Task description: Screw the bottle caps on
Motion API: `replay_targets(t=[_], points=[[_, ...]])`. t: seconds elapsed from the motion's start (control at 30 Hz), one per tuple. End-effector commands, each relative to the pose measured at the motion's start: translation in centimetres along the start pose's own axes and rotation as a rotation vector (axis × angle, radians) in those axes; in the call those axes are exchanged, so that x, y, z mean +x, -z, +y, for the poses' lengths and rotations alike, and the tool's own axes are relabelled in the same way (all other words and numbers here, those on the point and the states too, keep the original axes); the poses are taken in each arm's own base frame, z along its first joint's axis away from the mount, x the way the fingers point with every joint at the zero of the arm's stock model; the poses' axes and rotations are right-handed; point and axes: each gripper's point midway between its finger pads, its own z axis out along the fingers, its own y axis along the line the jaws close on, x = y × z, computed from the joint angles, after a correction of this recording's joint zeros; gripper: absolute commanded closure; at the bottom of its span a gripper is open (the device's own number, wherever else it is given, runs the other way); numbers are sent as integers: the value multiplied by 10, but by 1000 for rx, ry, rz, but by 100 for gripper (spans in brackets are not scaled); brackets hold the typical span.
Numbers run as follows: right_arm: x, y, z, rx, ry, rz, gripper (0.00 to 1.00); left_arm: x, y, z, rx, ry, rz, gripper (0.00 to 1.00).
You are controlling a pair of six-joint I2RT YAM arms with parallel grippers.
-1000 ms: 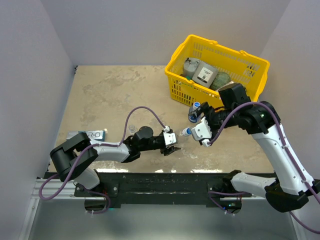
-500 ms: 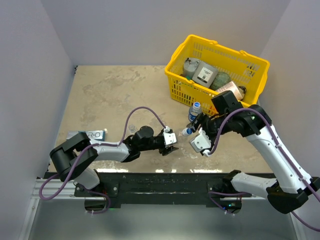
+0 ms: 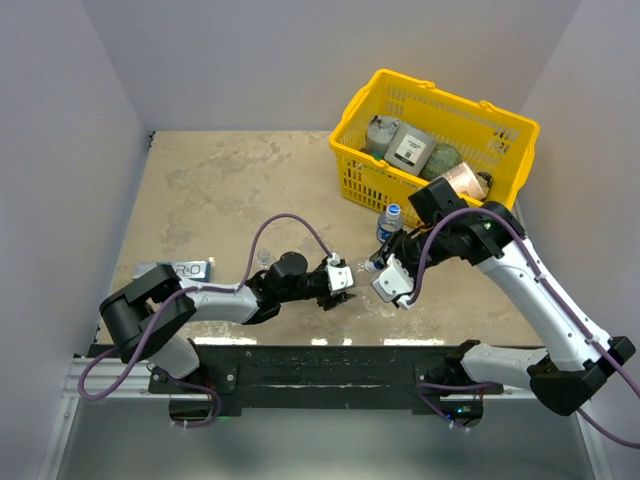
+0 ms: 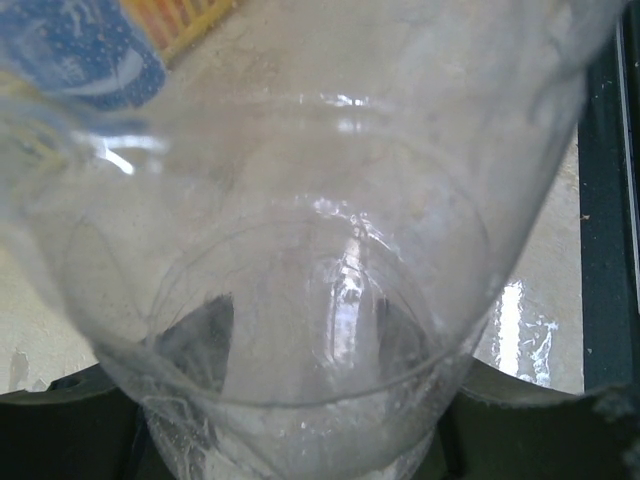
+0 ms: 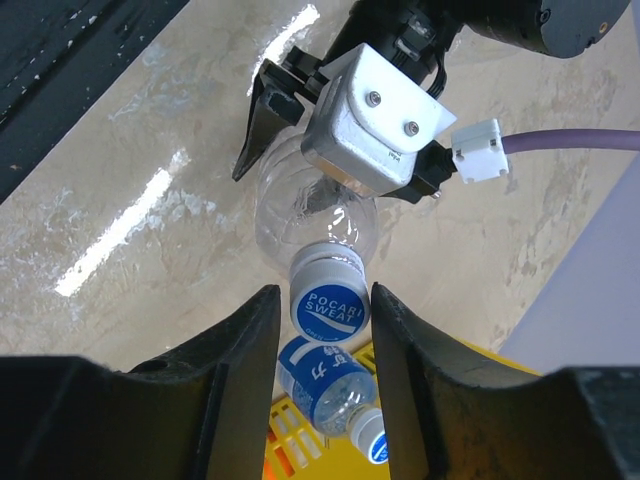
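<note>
The right arm (image 3: 520, 270) has swung left since a second ago, and the right gripper (image 5: 325, 296) has narrowed. Its jaws now bracket the bottle cap (image 5: 328, 312), with a sliver of gap on one side. The left gripper (image 3: 343, 284) is clamped on the clear bottle (image 5: 285, 205) at the near centre of the table (image 3: 220, 200), with that cap on its neck.

The left arm (image 3: 215, 300) lies low, stretched rightward from its base, and the left gripper (image 3: 346, 285) is clamped on a clear bottle (image 5: 310, 215). The right arm (image 3: 540, 290) arches up and folds back leftward, wrist angled down; the right gripper (image 5: 324, 295) faces the left one, fingers (image 5: 245, 370) parted close beside the bottle's cap (image 5: 328, 312)
</note>
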Motion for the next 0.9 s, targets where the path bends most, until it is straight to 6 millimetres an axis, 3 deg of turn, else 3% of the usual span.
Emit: replay_targets(t=[0.0, 0.13, 0.23, 0.33, 0.5, 0.73, 0.87], points=[[-6, -3, 14, -69, -24, -27, 60, -28, -1, 17, -51, -60, -78, 100], [-2, -9, 15, -95, -48, -19, 68, -30, -1, 20, -66, -76, -86, 100], [4, -14, 17, -120, -120, -10, 80, -37, -1, 29, -107, -103, -109, 100], [6, -21, 17, -140, -276, -12, 88, -46, 0, 40, -170, -105, -142, 100], [15, -32, 14, -160, -702, -26, 100, -67, 3, 58, -277, -57, -217, 100], [37, -33, -20, 120, -1080, 38, 100, -83, 3, 81, -398, 130, -241, 100], [35, -36, -21, 164, -1243, 17, 100, -95, 0, 81, -394, 257, -273, 100]])
